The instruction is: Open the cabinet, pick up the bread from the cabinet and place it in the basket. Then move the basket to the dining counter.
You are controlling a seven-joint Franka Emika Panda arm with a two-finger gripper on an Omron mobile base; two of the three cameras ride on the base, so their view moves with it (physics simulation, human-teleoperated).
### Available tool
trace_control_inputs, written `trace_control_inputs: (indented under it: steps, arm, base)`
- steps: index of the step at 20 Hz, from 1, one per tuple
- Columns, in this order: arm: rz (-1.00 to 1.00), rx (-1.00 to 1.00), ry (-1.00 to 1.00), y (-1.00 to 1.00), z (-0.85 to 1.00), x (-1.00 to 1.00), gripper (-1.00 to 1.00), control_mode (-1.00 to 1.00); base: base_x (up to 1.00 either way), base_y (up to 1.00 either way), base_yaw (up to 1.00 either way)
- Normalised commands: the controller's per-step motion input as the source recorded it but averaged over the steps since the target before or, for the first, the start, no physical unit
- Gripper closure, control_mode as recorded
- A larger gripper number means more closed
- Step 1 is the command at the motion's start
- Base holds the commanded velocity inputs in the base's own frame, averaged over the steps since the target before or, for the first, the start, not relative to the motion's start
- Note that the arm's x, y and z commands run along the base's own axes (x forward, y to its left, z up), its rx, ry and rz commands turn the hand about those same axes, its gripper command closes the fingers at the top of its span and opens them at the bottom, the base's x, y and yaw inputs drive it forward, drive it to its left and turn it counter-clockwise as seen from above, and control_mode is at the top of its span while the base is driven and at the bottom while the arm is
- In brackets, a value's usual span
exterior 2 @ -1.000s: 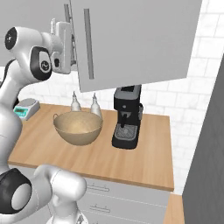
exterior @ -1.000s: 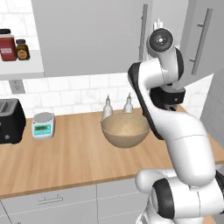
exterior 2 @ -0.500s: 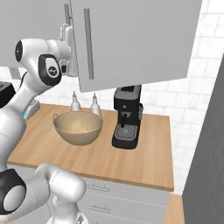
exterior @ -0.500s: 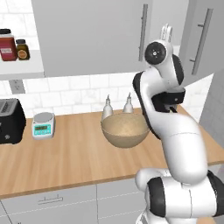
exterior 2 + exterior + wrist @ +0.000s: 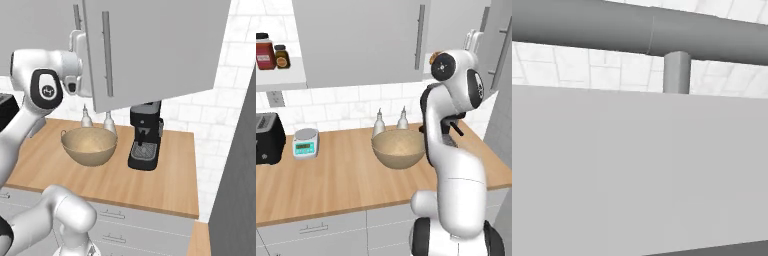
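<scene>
The cabinet (image 5: 361, 40) hangs above the worktop. Its right door (image 5: 160, 45) stands swung out, with the long silver handle (image 5: 106, 52) near its free edge. My gripper (image 5: 473, 39) is up at that door's edge, and in the right base view the gripper (image 5: 78, 44) sits just behind it. The jaws stand open with nothing in them. The hand view is close against the grey door (image 5: 637, 175), with the handle bar (image 5: 637, 37) across the top. A small golden-brown patch, likely the bread (image 5: 431, 58), peeks out beside my arm. The basket (image 5: 398, 149) sits on the worktop below.
A black coffee machine (image 5: 145, 135) stands right of the basket, and two white bottles (image 5: 390, 121) stand behind it. A small scale (image 5: 305, 142) and a black toaster (image 5: 267, 138) sit at the left. Jars (image 5: 266, 51) rest on an open shelf.
My hand has moved right along the cabinet front. The right door has swung further open with it. The basket has stayed in place.
</scene>
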Motion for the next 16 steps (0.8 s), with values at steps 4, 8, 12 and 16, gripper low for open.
trace_control_inputs:
  steps: [4,8,12,16]
  arm:
    - [-0.39,0.13,-0.08,-0.59,0.0,-0.98,-1.0,-1.0]
    - [-0.33,0.11,-0.04,-0.99,0.0,-0.62,-1.0,-1.0]
    - [-0.22,0.12,-0.07,-1.0,0.03,-0.54,-1.0,-1.0]
    - [-0.08,0.08,-0.06,-0.97,0.01,-0.29,-1.0,-1.0]
  base:
    - [0.0,0.0,0.0]
    - [0.0,0.0,0.0]
    - [0.0,0.0,0.0]
    - [0.0,0.0,0.0]
